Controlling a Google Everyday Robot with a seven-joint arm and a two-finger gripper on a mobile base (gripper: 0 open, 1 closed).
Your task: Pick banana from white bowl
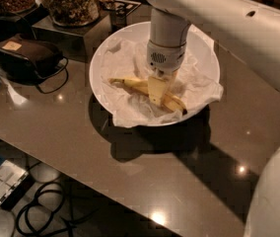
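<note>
The white bowl [96,63] stands on the brown table, lined with crinkled white paper [125,110]. The yellow banana [125,84] lies across the bowl's middle, with its dark tip at the right [182,110]. My gripper [158,94] comes straight down from the white arm [167,38] onto the banana's middle and covers that part of it. The banana rests on the paper.
Glass jars of dark snacks [70,4] stand behind the bowl on a black box [63,36]. A black device with a cable [26,56] lies to the left. The table's front edge runs diagonally, with cables on the floor [41,206] below it.
</note>
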